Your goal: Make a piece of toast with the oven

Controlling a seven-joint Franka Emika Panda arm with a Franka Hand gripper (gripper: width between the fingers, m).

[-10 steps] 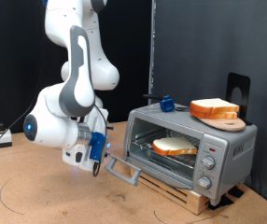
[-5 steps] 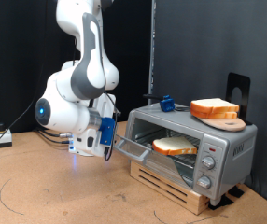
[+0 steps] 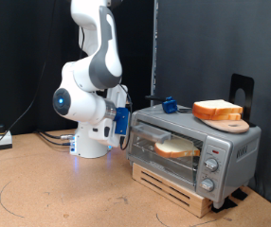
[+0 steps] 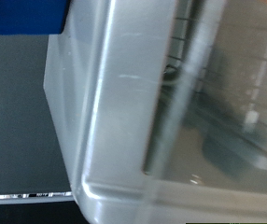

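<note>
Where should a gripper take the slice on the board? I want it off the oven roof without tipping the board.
Judging by its pose, take the slice by its edges from above: it lies flat on the board atop the oven.

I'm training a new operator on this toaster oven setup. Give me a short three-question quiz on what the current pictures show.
1. True or false: a slice of bread lies inside the oven.
2. Where is the second slice?
A. on the round wooden board on top of the oven
B. on the table
C. between the gripper's fingers
3. Fill in: the gripper is at the oven's ____, on the exterior view's left side of the oven.

Key
1. True; it shows through the glass.
2. A
3. door, which stands almost upright, closed or nearly so.
</note>
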